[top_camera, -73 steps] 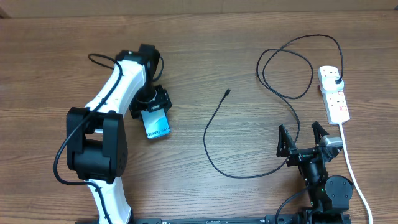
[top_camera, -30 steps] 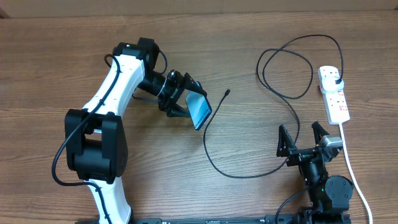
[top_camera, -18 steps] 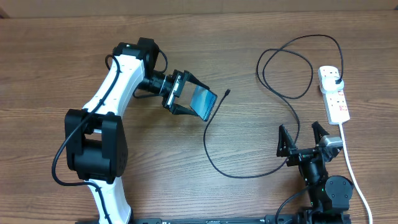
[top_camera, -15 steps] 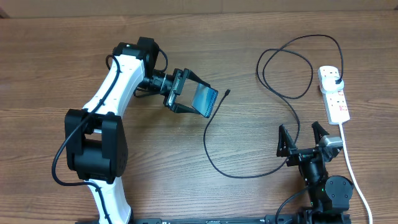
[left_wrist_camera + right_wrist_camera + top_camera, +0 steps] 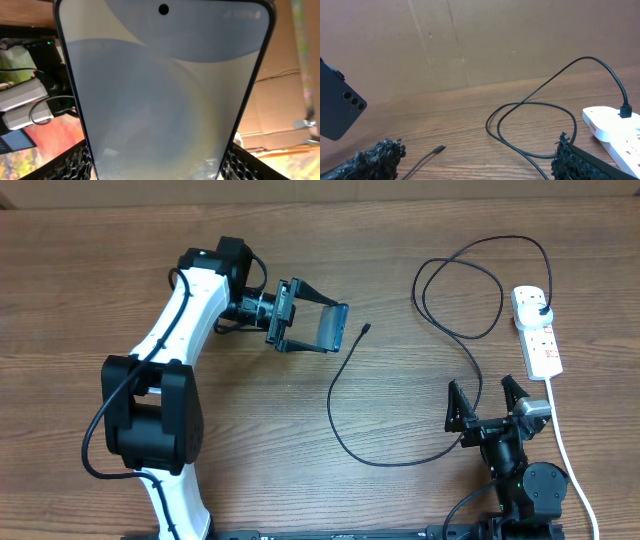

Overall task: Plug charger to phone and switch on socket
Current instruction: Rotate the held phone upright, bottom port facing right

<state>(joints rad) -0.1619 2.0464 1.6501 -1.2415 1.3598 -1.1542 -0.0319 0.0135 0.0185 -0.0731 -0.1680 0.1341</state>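
Note:
My left gripper [image 5: 334, 328] is shut on the phone [image 5: 329, 328], holding it off the table and turned on edge, just left of the charger's connector tip [image 5: 367, 328]. In the left wrist view the phone's light blue screen [image 5: 165, 90] fills the frame between my fingers [image 5: 75, 162]. The right wrist view shows the phone's dark back [image 5: 337, 107] and the tip [image 5: 439, 149] lying on the wood. The black charger cable [image 5: 340, 420] loops across the table to its plug [image 5: 541, 308] in the white socket [image 5: 540, 345]. My right gripper [image 5: 484, 390] stands open and empty near the front.
The wooden table [image 5: 300, 480] carries the socket's thick white cord [image 5: 566, 450], which runs down the right side past my right arm. A brown cardboard wall [image 5: 470, 45] stands behind the table. The cable's loops [image 5: 460, 290] lie left of the socket.
My left arm has lifted the phone from the table, swung it right toward the cable tip and turned it on edge. The right arm has not moved.

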